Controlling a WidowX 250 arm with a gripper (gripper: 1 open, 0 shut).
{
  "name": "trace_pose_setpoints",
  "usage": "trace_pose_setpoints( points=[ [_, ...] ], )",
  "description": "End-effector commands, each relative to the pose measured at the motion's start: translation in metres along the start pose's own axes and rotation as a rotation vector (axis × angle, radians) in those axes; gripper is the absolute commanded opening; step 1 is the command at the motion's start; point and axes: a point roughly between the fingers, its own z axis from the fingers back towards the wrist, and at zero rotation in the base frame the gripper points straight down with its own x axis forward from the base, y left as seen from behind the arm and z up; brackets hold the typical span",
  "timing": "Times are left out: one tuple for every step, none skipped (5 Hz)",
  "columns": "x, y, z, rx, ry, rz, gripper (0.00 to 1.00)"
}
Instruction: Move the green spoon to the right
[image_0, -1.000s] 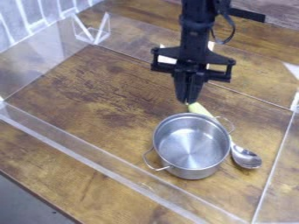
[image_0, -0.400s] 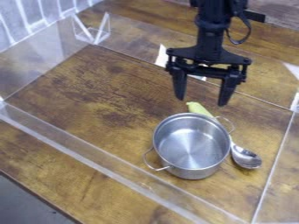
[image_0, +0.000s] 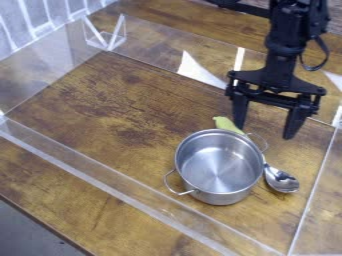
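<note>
The work surface is a wooden table (image_0: 107, 120) of dark brown planks, with a strong grain and some lighter worn streaks. The planks run diagonally across the view. Around the working area stand low walls of clear plastic (image_0: 80, 150) — they make a shallow transparent box, and their edges catch the light as pale lines. At the far left corner a clear triangular bracket (image_0: 104, 32) holds two of the walls together. Behind it, in the top left corner, a piece of white tiled wall (image_0: 24, 22) is visible. The light is soft and even — no hard shadows lie on the wood.
</note>
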Motion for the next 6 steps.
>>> trace_pose_setpoints(
  points=[
    [0.004,-0.01,0.026,-0.036,-0.067,-0.057,1.0],
    [0.013,-0.011,0.026,-0.032,-0.062,-0.032,1.0],
    [0.021,-0.009,0.027,-0.025,-0.054,-0.012,1.0],
    [0.028,-0.005,0.027,-0.018,-0.043,0.004,1.0],
    [0.027,0.0,0.026,-0.013,-0.032,-0.075,1.0],
    [0.025,0.002,0.025,-0.008,-0.019,-0.149,1.0]
  ],
)
